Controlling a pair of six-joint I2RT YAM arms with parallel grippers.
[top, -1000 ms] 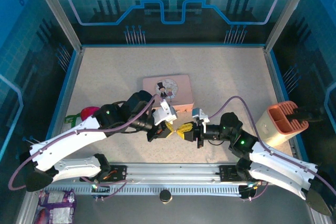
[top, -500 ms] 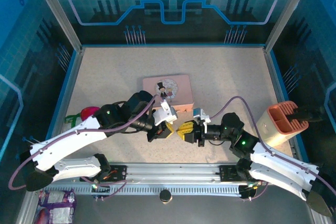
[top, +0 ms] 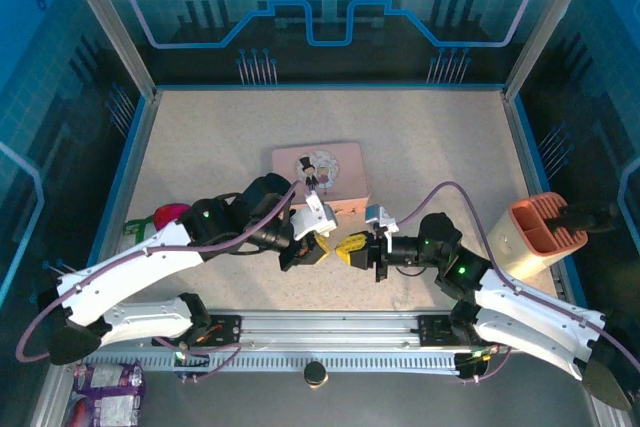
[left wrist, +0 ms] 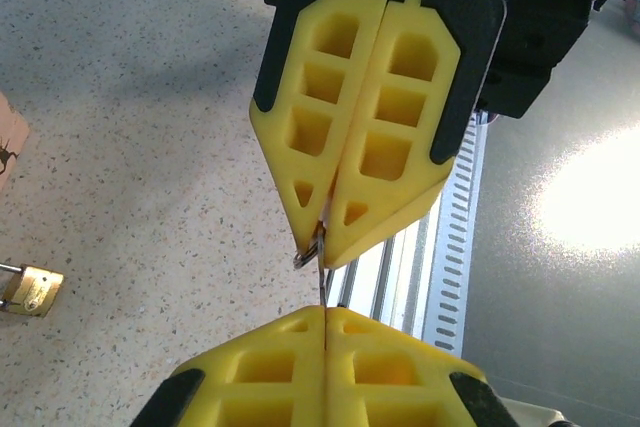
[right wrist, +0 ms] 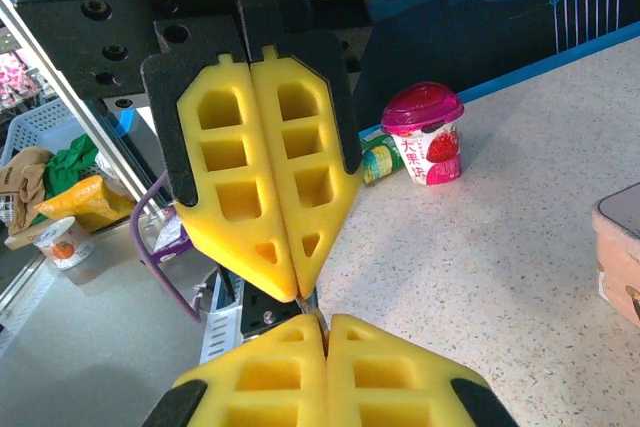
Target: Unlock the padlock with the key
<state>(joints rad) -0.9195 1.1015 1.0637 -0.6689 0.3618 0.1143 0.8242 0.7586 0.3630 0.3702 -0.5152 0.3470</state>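
My left gripper [top: 320, 247] and right gripper [top: 349, 247] meet tip to tip high above the table, near its front edge. Between them is the key [left wrist: 323, 269], a thin dark metal blade with a small ring. In the left wrist view the blade runs into the seam of my left gripper [left wrist: 325, 313], and the ring end sits in the right gripper's yellow fingers [left wrist: 375, 162]. In the right wrist view the key [right wrist: 313, 302] bridges my right gripper [right wrist: 326, 320] and the left one's fingers [right wrist: 262, 182]. The brass padlock [left wrist: 30, 289] lies on the table, apart from both.
The pink tin [top: 320, 169] lies behind the grippers. A peach holder [top: 535, 232] stands at the right edge and a pink-lidded cup [right wrist: 428, 134] at the left. A slotted metal rail [top: 330, 332] runs along the front.
The right gripper's jaws opened a little half a second ago and have shut again on the key. Both grippers stay tip to tip in nearly the same place.
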